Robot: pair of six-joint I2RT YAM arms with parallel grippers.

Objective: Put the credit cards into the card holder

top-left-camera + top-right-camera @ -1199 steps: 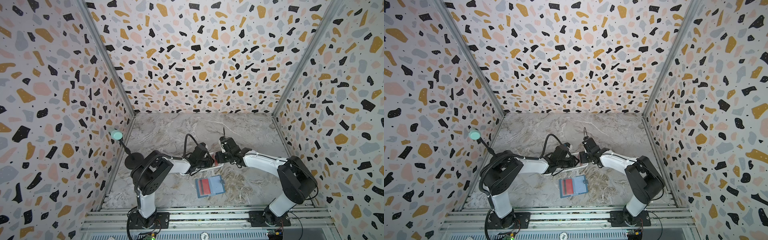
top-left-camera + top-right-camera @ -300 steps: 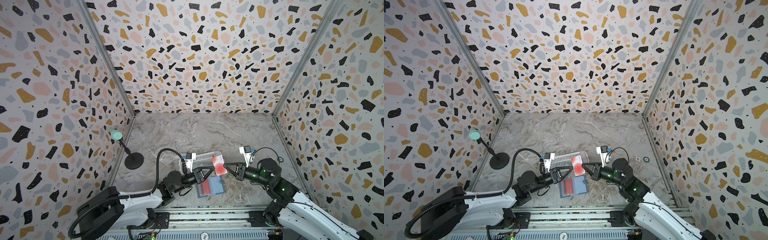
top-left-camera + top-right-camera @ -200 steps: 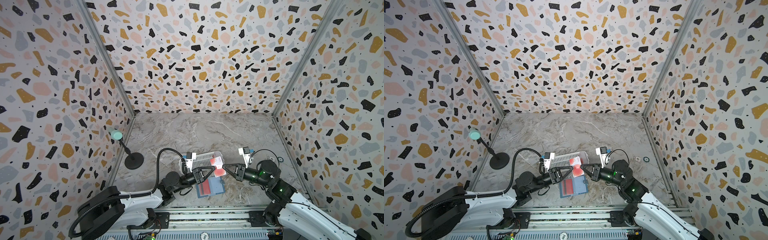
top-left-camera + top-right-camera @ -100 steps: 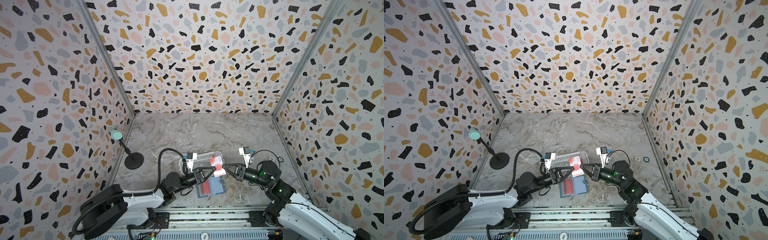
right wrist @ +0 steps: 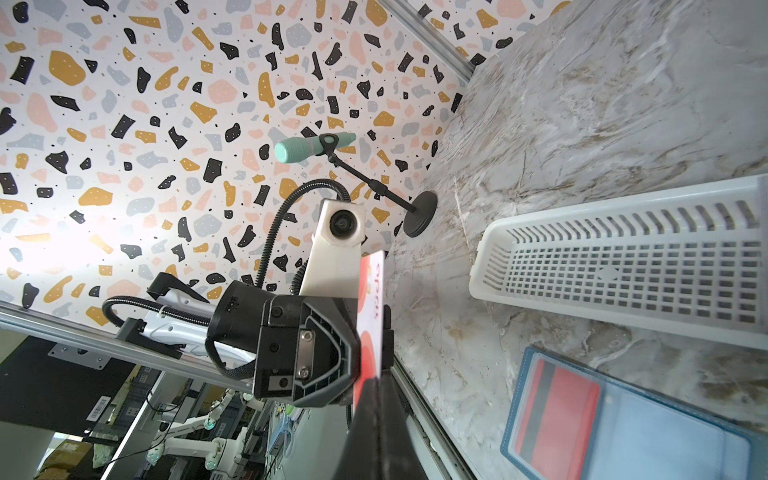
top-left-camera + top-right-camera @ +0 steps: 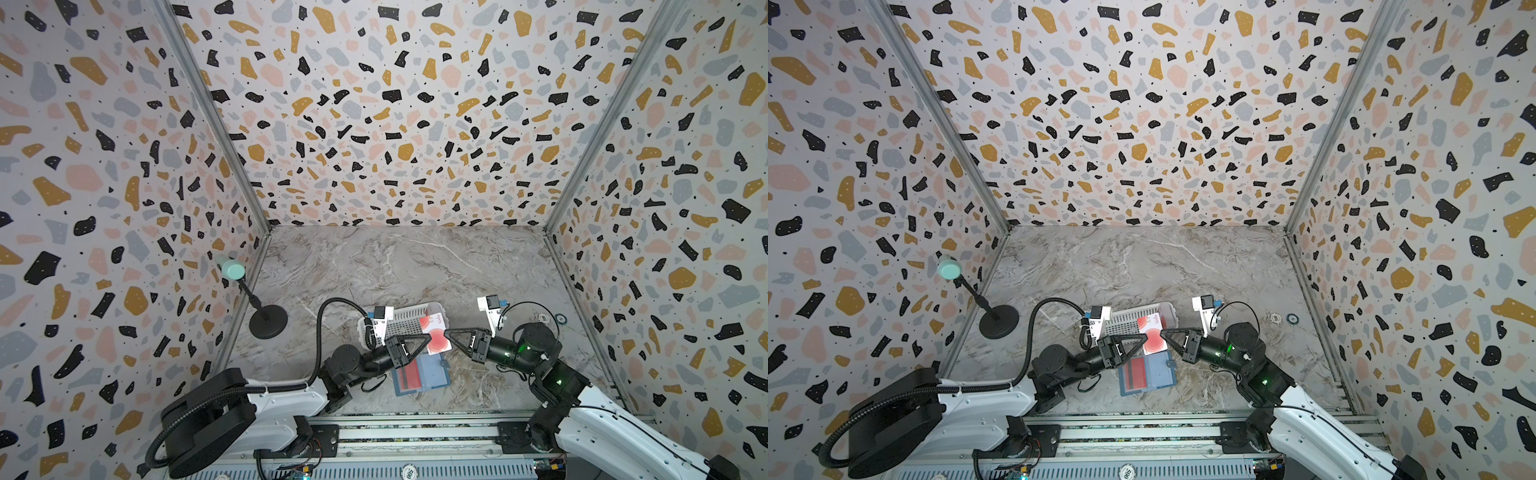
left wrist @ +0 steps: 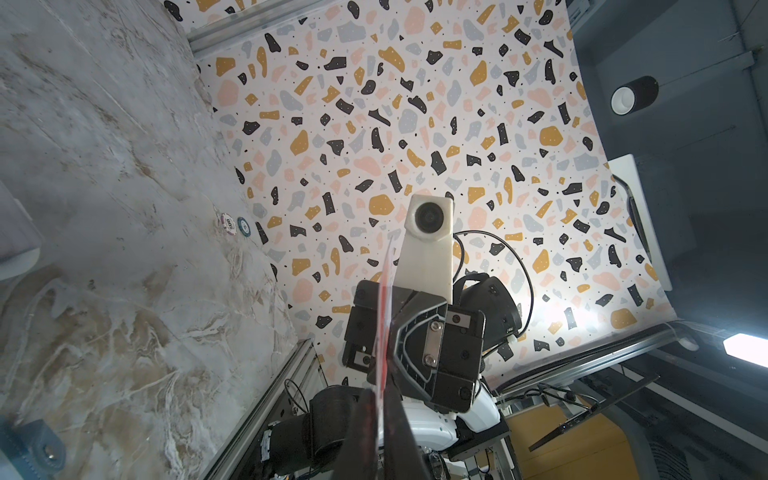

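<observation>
Both hands meet over the front middle of the surface [image 6: 415, 266], each pinching the same credit card [image 6: 435, 336] from opposite ends. The left hand [image 6: 428, 338] has its jaws closed on the card's left edge, and the right hand [image 6: 446, 332] is clamped tight on its right edge. The card hangs clear of the surface, its pale face and red-orange circle turned up toward the top cameras. In the left wrist view the card [image 7: 385, 295] shows only edge-on, a thin line between that hand's dark fingers.

Below the held card, close to the front edge, lies the card holder [image 6: 434, 374] – open and flat. A second card [image 6: 409, 374] (red back, dark stripe) sits in its left pocket, seen through the clear cover in the right wrist view [image 5: 552, 411].

Just behind the holder, toward the back edge, stands a white slotted basket [image 6: 405, 322]. In both top views the held card overlaps the basket's right end. A microphone [image 6: 230, 268] on a black stand is by the left edge, and two small chips [image 6: 560, 318] lie near the right edge.
</observation>
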